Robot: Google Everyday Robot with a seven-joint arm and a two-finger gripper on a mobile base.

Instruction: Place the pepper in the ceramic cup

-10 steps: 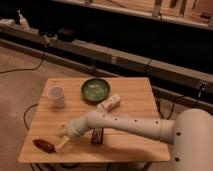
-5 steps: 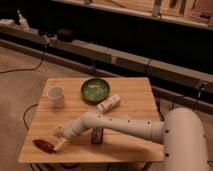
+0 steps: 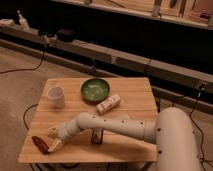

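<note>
The pepper [image 3: 40, 144], slim and dark red, lies on the wooden table [image 3: 125, 97] near its front left corner. My gripper [image 3: 53, 140] is at the end of the white arm, low over the table and right beside the pepper's right end. The ceramic cup [image 3: 55, 96], small and white, stands upright at the table's left side, well behind the gripper.
A round green bowl [image 3: 95, 89] sits at the table's back middle. A white bottle [image 3: 108, 104] lies on its side to the bowl's right. A dark rectangular bar [image 3: 96, 136] stands by my arm at the front. Cables run on the floor to the left.
My arm has reached further to the front left, bringing the gripper closer to the pepper. The pepper has shifted and turned a little; the cup and bowl have not moved.
</note>
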